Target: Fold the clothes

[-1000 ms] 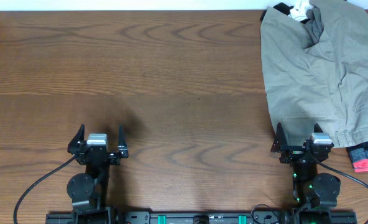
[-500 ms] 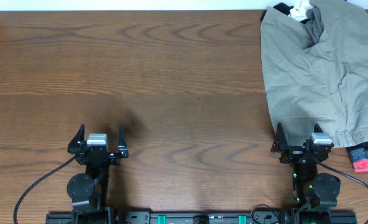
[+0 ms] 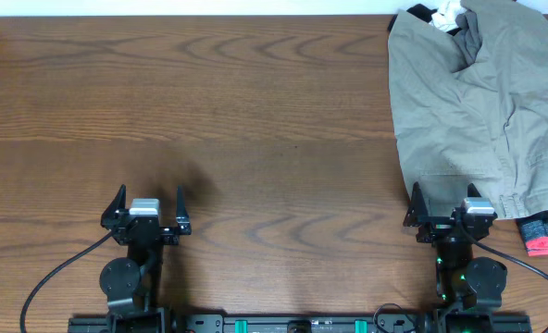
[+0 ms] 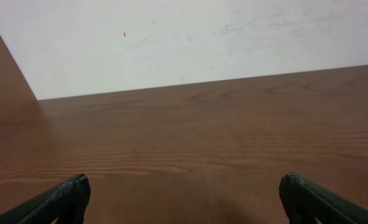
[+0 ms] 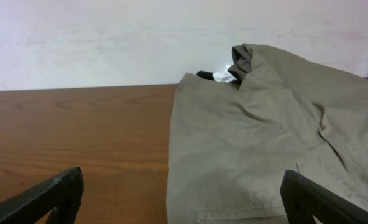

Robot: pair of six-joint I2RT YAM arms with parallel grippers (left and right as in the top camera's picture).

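Note:
The pale khaki-green garment (image 3: pixel 478 92) lies crumpled at the table's right side, from the far edge down to the right arm. It fills the right half of the right wrist view (image 5: pixel 265 137). My right gripper (image 3: pixel 447 202) is open and empty at the garment's near edge, its fingers spread over the hem (image 5: pixel 184 193). My left gripper (image 3: pixel 147 203) is open and empty over bare wood at the near left, far from the garment; its fingertips show low in the left wrist view (image 4: pixel 184 193).
A black garment with a white bit (image 3: pixel 441 14) peeks from under the khaki one at the far edge, also in the right wrist view (image 5: pixel 215 76). A red and dark item (image 3: pixel 547 236) lies at the near right edge. A pale wall runs behind the table.

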